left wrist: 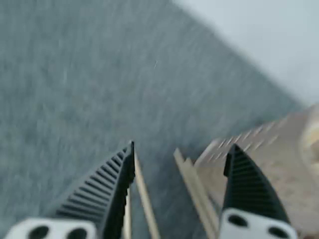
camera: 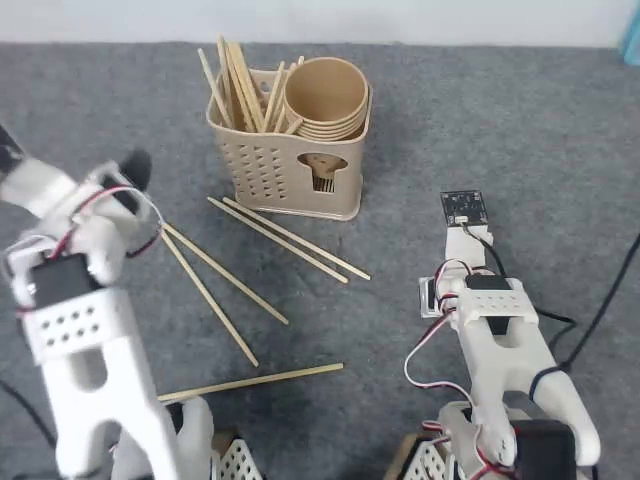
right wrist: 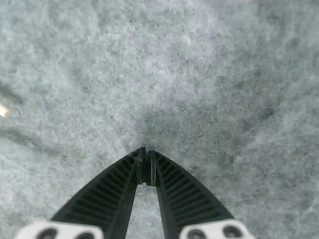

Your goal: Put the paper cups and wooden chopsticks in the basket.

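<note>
Black left pincer (left wrist: 183, 147) gapes wide, empty, over loose chopsticks (left wrist: 144, 199); right pincer (right wrist: 145, 152) is pressed together above the table (right wrist: 199, 74); basket (left wrist: 294, 144) blurred, cut off.

A beige plastic basket (camera: 285, 170), patterned with rows of small punched holes, stood at the upper centre of the high view. It held tan paper cups (camera: 327, 95) and pale wooden chopsticks (camera: 240, 85). Loose chopsticks (camera: 225, 273) of the same pale wood lay on mottled grey felt (camera: 480, 120). The left arm (camera: 75, 320) and right arm (camera: 500, 335) were white, with red-and-white wires (camera: 408, 365). The left gripper (left wrist: 183, 146) and right gripper (right wrist: 147, 152) were black and ridged.
</note>
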Action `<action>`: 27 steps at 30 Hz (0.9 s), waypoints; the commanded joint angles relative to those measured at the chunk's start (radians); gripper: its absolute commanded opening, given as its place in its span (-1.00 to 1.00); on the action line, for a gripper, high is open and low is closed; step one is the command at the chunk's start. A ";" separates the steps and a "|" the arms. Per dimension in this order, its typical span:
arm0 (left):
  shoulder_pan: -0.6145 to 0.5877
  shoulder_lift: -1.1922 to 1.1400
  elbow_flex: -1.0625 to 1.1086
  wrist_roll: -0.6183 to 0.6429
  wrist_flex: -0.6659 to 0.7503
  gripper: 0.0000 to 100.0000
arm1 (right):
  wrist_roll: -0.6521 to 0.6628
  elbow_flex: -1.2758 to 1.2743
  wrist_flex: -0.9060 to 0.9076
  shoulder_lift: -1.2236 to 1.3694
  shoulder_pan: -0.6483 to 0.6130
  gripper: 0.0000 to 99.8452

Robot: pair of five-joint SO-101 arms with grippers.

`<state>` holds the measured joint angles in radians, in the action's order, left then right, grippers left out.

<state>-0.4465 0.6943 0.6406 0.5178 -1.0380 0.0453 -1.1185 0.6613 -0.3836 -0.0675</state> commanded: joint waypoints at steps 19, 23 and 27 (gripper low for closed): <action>-0.008 -0.872 -0.133 0.107 0.052 -0.44 | 0.012 0.003 -0.021 -0.047 -0.008 -0.98; -0.014 -0.914 -0.150 0.140 0.052 -0.44 | 0.012 0.003 -0.025 -0.047 -0.008 -0.98; -0.009 -0.924 -0.154 0.149 0.052 -0.46 | 0.012 0.003 -0.025 -0.047 -0.008 -0.98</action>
<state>-0.4526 -0.2156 0.5132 0.6483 -1.0042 0.0453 -1.1185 0.6613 -0.3836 -0.0706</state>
